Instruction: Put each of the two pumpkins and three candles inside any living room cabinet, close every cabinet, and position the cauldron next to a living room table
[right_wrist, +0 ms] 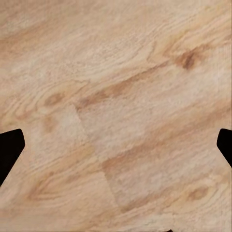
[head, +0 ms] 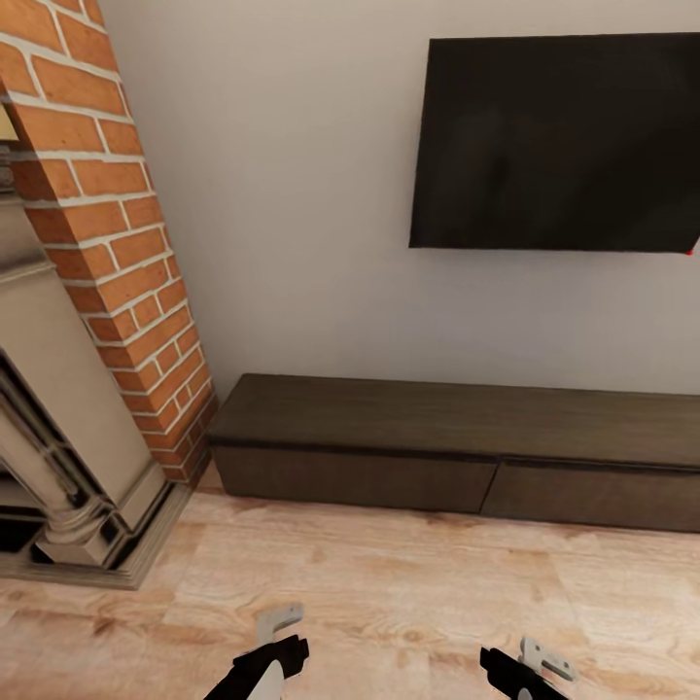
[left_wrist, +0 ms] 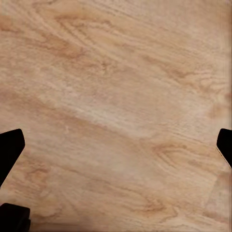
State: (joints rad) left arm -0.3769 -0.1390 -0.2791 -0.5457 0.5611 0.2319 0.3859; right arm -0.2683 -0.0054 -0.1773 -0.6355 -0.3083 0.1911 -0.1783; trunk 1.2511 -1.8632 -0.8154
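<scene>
Cabinet point(head: 457, 442): low against the wall beneath the television point(head: 559, 141), both flat fronts shut, rigid, handleless, so you'll likely hook an edge; left gripper point(left_wrist: 116, 159) and right gripper point(right_wrist: 116, 154) above the floor point(head: 389, 593), jaws spread wide, empty.

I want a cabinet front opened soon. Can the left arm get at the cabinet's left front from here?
Probably not yet: the left claw hangs open over bare floor, well short of the cabinet. Nothing blocks the way.
</scene>
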